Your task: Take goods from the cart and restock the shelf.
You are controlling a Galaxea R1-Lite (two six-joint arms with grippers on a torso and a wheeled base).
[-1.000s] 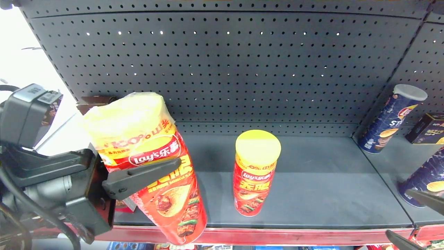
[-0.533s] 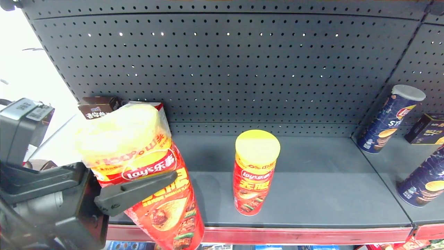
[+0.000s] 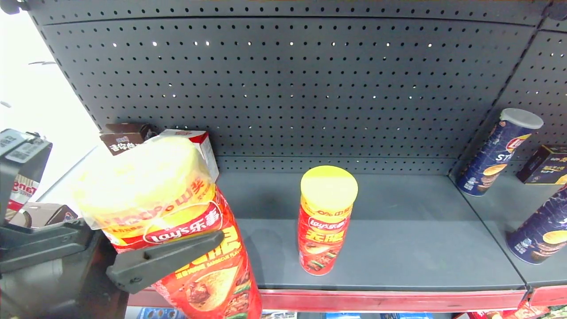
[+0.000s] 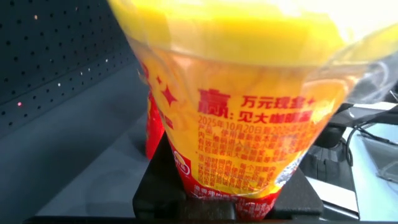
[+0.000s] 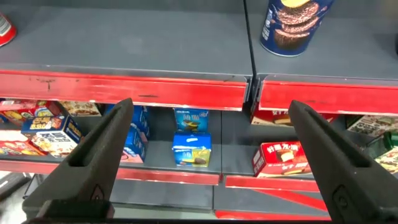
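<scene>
Now left pincer (image 3: 190,239) is clamping a tilted can (image 3: 155,190), second can (image 3: 327,221) standing to its right. Right pincer (image 5: 211,104) is gaping wide.

A shop: pegboard shelf (image 3: 398,230) stocked with chip cans (image 3: 327,221).

a dark grey metal shelf (image 3: 398,230) spans the scene, its flat board finished at the front with a red edge strip (image 3: 376,302). behind it rises a dark pegboard back panel (image 3: 288,88), and small points of light show through some of its holes. on the right a seam (image 3: 487,226) divides this board from a 2nd bay (image 3: 509,201) of the same shelving. left of the unit is a bright, washed-out white area (image 3: 31,84). underneath, a lower shelf edge (image 5: 174,178) carries the same red strip.
</scene>
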